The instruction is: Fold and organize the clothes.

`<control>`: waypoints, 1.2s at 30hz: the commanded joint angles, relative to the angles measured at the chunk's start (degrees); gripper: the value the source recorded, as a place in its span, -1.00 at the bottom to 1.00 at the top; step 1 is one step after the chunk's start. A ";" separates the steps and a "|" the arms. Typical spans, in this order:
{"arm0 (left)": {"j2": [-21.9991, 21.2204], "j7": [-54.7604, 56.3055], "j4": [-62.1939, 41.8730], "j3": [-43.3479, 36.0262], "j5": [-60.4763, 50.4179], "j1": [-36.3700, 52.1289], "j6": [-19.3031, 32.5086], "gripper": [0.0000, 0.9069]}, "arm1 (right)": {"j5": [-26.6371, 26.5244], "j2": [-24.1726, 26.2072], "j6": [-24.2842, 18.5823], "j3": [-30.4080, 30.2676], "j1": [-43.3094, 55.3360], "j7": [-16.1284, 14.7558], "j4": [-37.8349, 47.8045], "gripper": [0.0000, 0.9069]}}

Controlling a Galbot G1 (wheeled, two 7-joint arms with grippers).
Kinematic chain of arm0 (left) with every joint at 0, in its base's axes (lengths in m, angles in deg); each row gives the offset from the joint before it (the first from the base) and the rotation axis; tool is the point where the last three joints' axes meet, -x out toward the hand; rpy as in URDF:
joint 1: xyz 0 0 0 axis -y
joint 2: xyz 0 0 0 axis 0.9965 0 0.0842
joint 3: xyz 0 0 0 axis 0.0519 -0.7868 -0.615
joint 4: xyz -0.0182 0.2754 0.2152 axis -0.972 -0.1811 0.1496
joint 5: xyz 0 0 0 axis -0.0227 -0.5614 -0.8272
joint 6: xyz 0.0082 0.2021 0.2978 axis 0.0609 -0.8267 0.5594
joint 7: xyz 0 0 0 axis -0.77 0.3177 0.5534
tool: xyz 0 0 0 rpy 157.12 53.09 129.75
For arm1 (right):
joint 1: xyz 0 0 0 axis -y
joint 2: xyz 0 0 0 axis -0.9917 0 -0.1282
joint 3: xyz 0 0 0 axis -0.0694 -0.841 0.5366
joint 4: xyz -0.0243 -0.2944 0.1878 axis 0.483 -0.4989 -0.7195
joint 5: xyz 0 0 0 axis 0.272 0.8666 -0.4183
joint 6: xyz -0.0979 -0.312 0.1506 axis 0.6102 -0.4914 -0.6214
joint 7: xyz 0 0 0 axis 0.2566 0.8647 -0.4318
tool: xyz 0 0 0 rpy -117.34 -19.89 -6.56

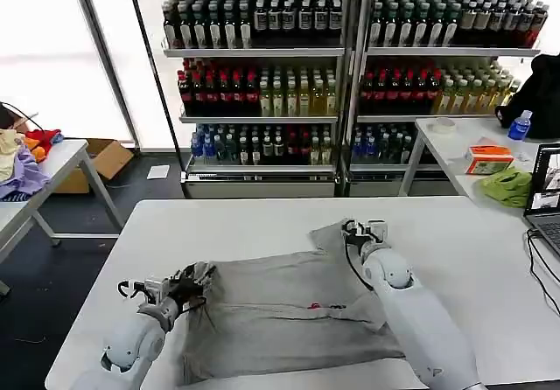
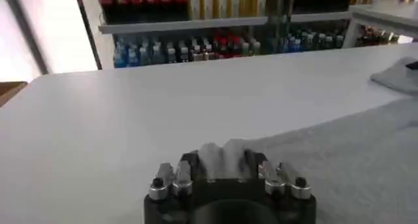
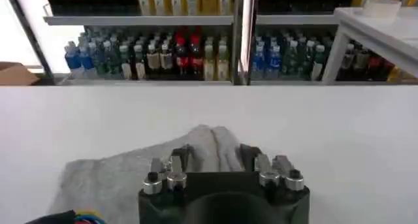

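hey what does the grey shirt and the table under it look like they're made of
Grey shirt: soft knit fabric, probably cotton jersey, matte; it wrinkles and bunches in the left claw and right claw. Table: smooth white hard top, likely laminate; faint sheen.

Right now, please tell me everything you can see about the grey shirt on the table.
The grey shirt is light grey, soft-looking fabric, spread mostly flat and wrinkled on the white table, near its front edge. A small red mark shows near its middle. The left gripper pinches its left edge, and the right gripper pinches its far right corner, where the cloth bunches up between the fingers.
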 commanded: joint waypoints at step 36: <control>-1.16 -1.74 17.83 6.02 -2.82 -16.50 5.46 -1.00 | 0.73 1.95 -0.68 17.21 -33.90 5.13 -45.07 -1.00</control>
